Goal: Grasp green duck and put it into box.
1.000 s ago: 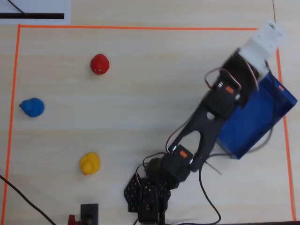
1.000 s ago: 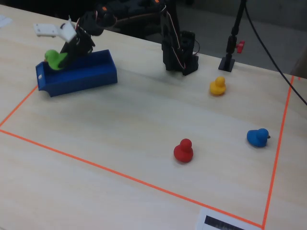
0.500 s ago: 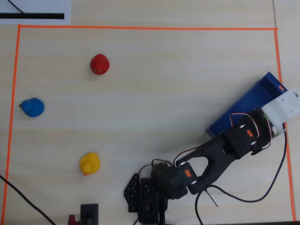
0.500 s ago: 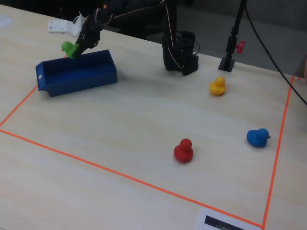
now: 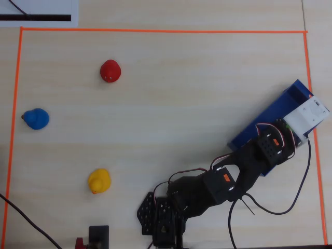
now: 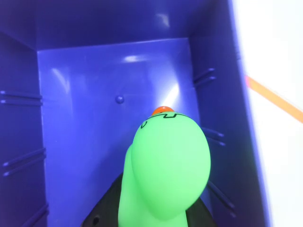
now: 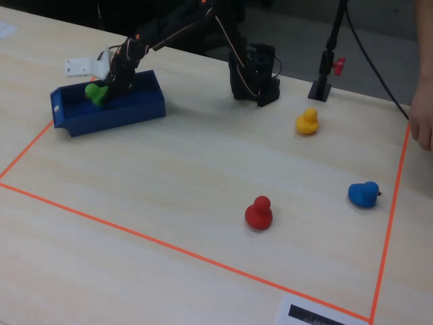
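The green duck [image 6: 165, 175] fills the lower middle of the wrist view, with its orange beak pointing away. It is held in my gripper [image 7: 103, 91], whose black jaw shows below and behind it in the wrist view. The gripper hangs inside the dark blue box [image 7: 115, 115], with the duck just above the box floor [image 6: 94, 123]. In the fixed view the duck [image 7: 95, 93] sits near the left end of the box. In the overhead view the arm and its white camera mount cover the duck and part of the box [image 5: 277, 111].
A red duck [image 5: 110, 71], a blue duck [image 5: 36, 119] and a yellow duck [image 5: 99, 181] stand on the table inside the orange tape border [image 5: 155, 31]. The arm base [image 7: 254, 74] and a black stand [image 7: 321, 88] are at the table's edge. A hand [image 7: 423, 128] shows at the right edge.
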